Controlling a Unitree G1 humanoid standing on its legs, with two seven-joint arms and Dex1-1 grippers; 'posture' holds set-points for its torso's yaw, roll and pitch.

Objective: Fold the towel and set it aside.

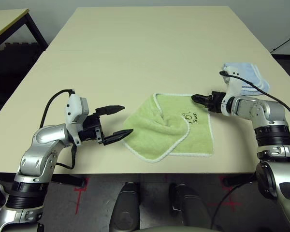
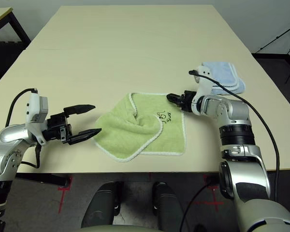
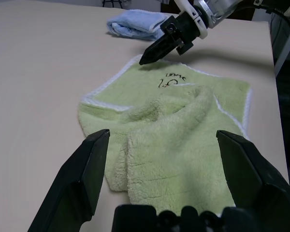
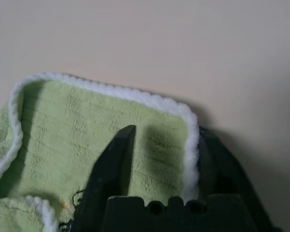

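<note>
The light green towel (image 1: 169,128) lies rumpled near the table's front edge, its near-left part folded over the middle. A black handwritten mark (image 1: 189,117) shows near its far right corner. My right gripper (image 1: 194,98) is at that corner. Its fingers (image 4: 113,164) stand a little apart, one on top of the cloth and the other just outside the white stitched edge (image 4: 188,145). My left gripper (image 1: 127,120) hovers wide open just left of the towel with nothing between its fingers, which frame the cloth (image 3: 179,145) in the left wrist view.
A smaller pale blue folded towel (image 1: 246,75) lies behind my right wrist near the table's right edge. The cream table (image 1: 135,48) stretches bare toward the far side. Another table (image 1: 5,21) stands at the far left.
</note>
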